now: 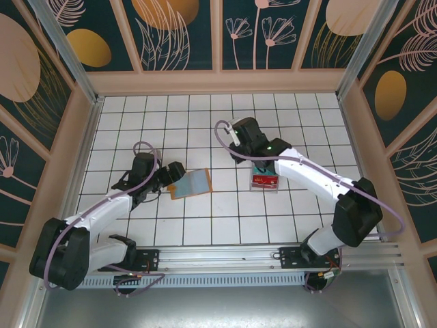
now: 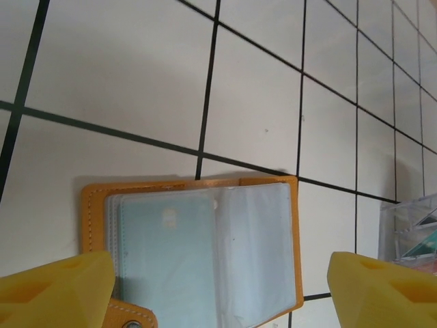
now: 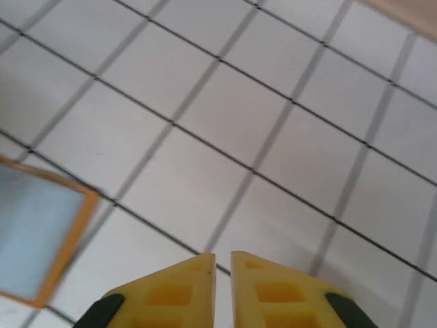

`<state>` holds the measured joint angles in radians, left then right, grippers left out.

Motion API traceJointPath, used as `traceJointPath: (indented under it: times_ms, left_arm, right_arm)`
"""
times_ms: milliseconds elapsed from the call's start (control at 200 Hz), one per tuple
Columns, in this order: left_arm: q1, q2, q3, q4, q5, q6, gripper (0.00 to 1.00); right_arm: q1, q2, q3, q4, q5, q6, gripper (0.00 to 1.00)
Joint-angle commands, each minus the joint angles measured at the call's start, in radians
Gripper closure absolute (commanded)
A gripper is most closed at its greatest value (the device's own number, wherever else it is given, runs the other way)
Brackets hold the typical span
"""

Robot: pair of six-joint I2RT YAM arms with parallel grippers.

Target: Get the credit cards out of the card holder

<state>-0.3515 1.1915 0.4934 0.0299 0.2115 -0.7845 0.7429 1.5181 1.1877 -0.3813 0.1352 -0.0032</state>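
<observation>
I work inside a robot test cell, a lab rig: a white gridded tabletop point(image 1: 205, 225), teal walls point(image 1: 177, 31) printed with gold leaves from 9 through 12 to 3 o'clock, and an aluminium mounting rail point(image 1: 225, 263) at 6 o'clock.

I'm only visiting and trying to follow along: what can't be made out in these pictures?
How many credit cards the tan-orange leather card holder holds: left wrist view, cloudy pockets blur them, bottom edge cuts it off.
Contents of the clear plastic box: cut off at the left wrist view's right edge; partly under the right arm from above.
</observation>
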Motion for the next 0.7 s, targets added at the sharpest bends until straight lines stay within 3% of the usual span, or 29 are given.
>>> traceJointPath:
  times_ms: [0,215,691]
  left_arm:
    - [0.004,0.028,0.02,-0.046,0.028,-0.008,0.19]
    - [0.003,0.074,0.048,-0.079,0.047,-0.002,0.21]
    - [0.003,0.152,0.071,-0.077,0.121,0.011,0.26]
  right_arm:
    - [0.033,0.048,-0.016,0.083,-0.168,0.208,0.98]
    - [0.075,0.152,-0.091,0.215,-0.279,0.337,1.0]
    - [0.11,0.363,-0.05,0.212,-0.287,0.368,1.0]
